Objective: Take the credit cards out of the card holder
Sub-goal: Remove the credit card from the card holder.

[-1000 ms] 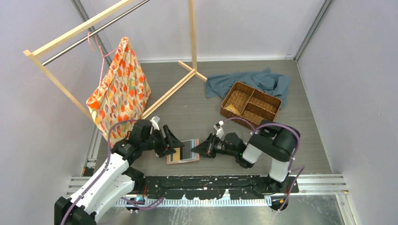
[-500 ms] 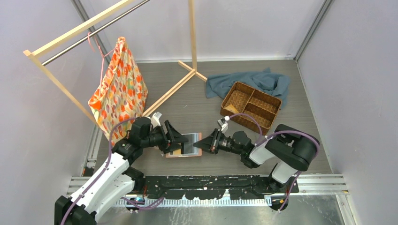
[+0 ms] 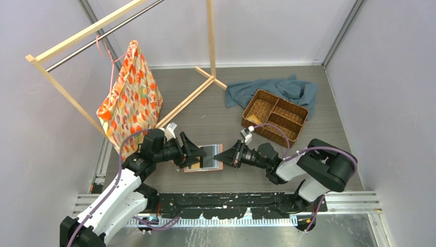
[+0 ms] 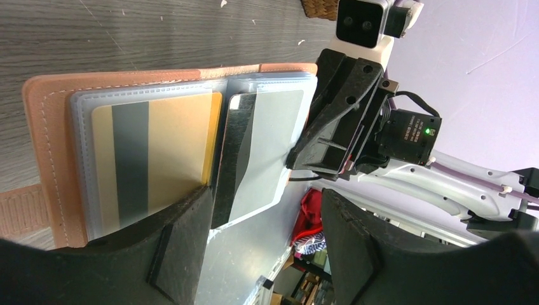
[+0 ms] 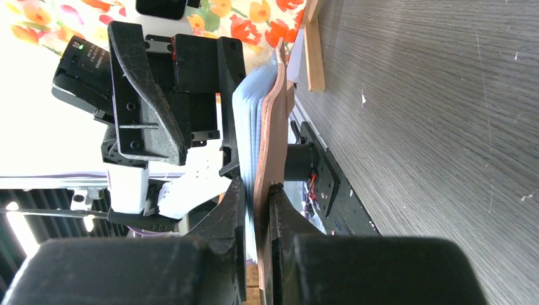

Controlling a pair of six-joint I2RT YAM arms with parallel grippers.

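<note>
The right arm has risen, lifting the holder (image 3: 209, 157) slightly higher. It is held open above mid-table. The right gripper (image 3: 219, 155) pinches its right edge. The left gripper (image 3: 197, 154) gapes wide over its left half, empty. The cards (image 4: 159, 149) sit inside.

Floral bag (image 3: 131, 98) hanging from wooden rack (image 3: 211, 36), blue cloth (image 3: 290, 86) behind woven basket (image 3: 274, 112), grey table (image 3: 216, 110)

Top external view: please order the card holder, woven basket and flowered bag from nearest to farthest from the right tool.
1. Card holder, clamped in the right tool.
2. Woven basket, behind it, to the right.
3. Flowered bag, far left.
</note>
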